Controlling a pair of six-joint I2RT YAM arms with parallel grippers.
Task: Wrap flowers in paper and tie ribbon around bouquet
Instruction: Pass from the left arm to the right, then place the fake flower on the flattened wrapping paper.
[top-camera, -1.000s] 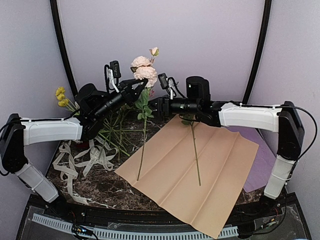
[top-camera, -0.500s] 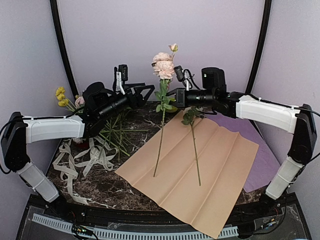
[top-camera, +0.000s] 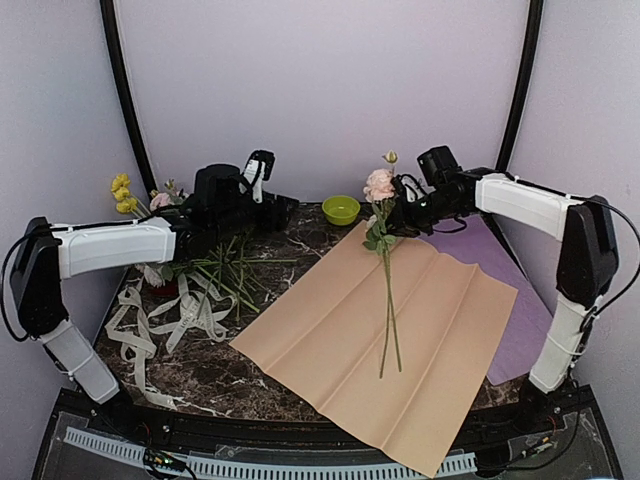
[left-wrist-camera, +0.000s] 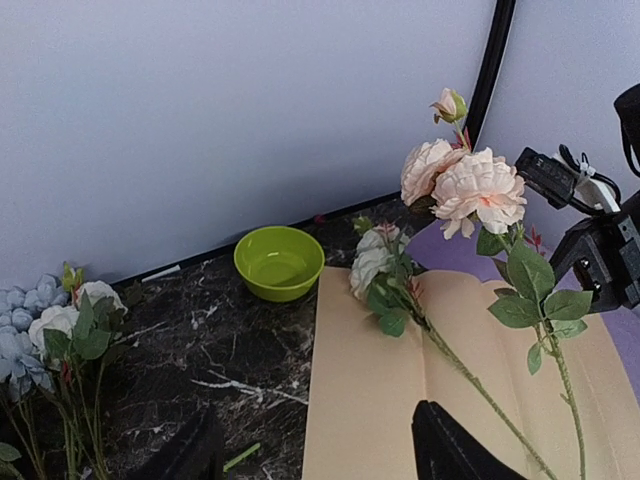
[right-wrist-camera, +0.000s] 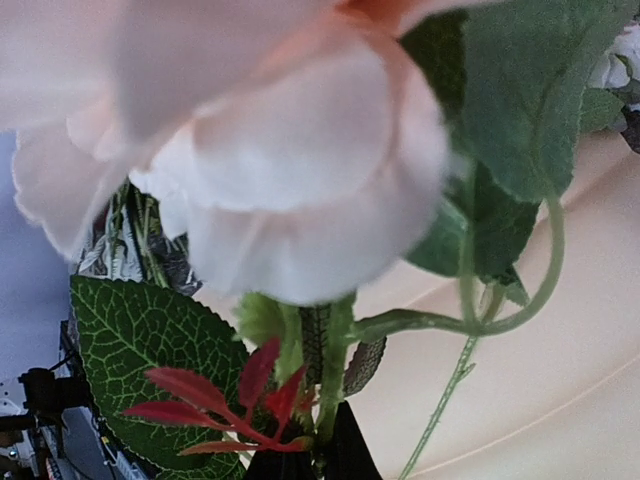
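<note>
A dark marble table (top-camera: 200, 375) takes up the floor of the scene. A large creased peach-tan paper (top-camera: 440, 340) is spread across its middle and right, one corner hanging over the near edge. A flat purple sheet (top-camera: 520, 340) is partly covered by the paper's right side.

The left arm is stretched from the left edge toward the back. Its left gripper (top-camera: 278, 207) is held above the table with the fingers (left-wrist-camera: 450, 455) set wide apart and nothing between them. The right arm is reached in from the right, and the right gripper (top-camera: 400, 215) is clamped tightly on the upper stem of a pink rose spray (top-camera: 379, 185), just under the blooms.

A loose heap of flowers (top-camera: 225, 265), with green stems and yellow, blue and white blooms, is laid on the table's left side, below the left arm. A cream-white ribbon (top-camera: 180, 315) is tangled in loops just in front of that heap.

The pink rose spray is held nearly upright over the paper. Its lower end appears to touch the sheet, though this cannot be confirmed from above. A second stem (top-camera: 393, 320) with a pale bloom is laid flat on the paper and is crossed by the held one near their upper ends.

A small lime-green bowl (top-camera: 341, 209) is seen at the back of the table, between the two grippers.
</note>
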